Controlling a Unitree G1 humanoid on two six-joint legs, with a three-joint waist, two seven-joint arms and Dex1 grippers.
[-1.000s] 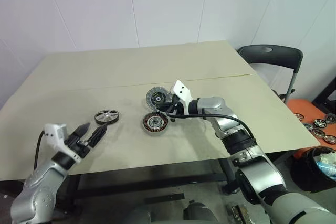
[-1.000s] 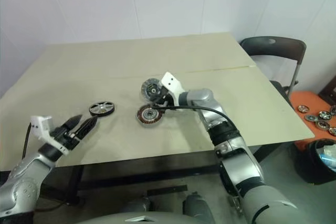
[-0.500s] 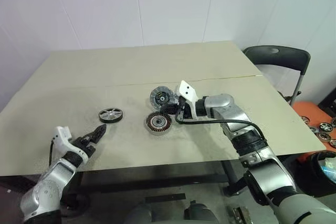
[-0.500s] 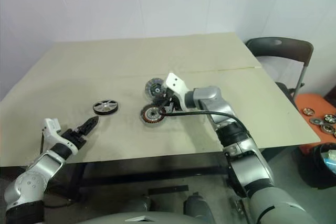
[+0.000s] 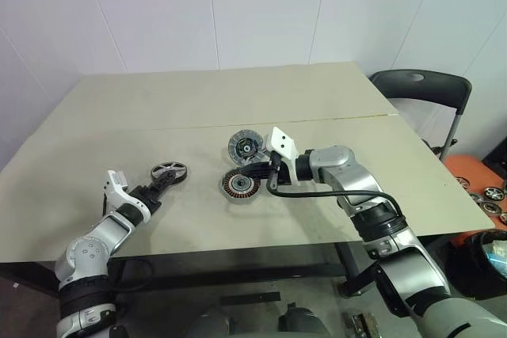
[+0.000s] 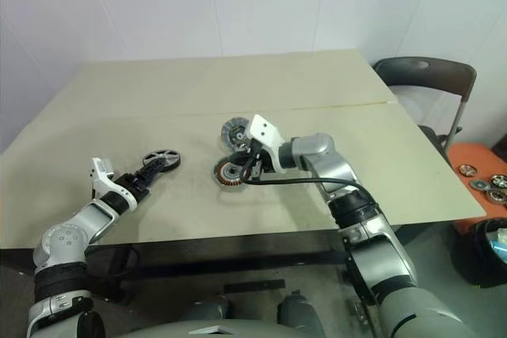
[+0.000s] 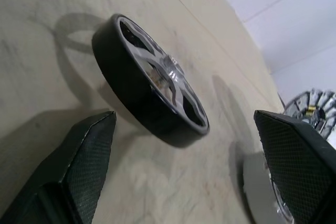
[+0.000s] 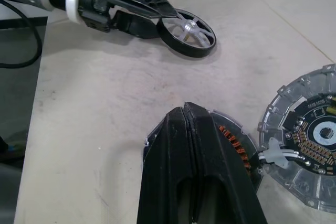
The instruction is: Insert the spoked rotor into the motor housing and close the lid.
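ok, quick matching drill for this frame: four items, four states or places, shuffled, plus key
Items:
1. spoked rotor
2. motor housing
3. left gripper
4. right gripper

States or places:
A. fingers shut, resting over a winding-filled cup
B. lies flat on the table, alone, at the robot's left
C. open, fingertips right at the wheel
D. copper windings inside, next to the lid

Pairs: 1-B, 2-D, 3-C, 4-A

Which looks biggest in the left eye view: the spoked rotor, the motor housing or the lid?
Largest to smallest, roughly:
1. Motor housing and lid: these look about alike, so I can't rank them.
2. Spoked rotor: slightly smaller in the picture.
All three lie at similar distances on the table, so nearness matters little.
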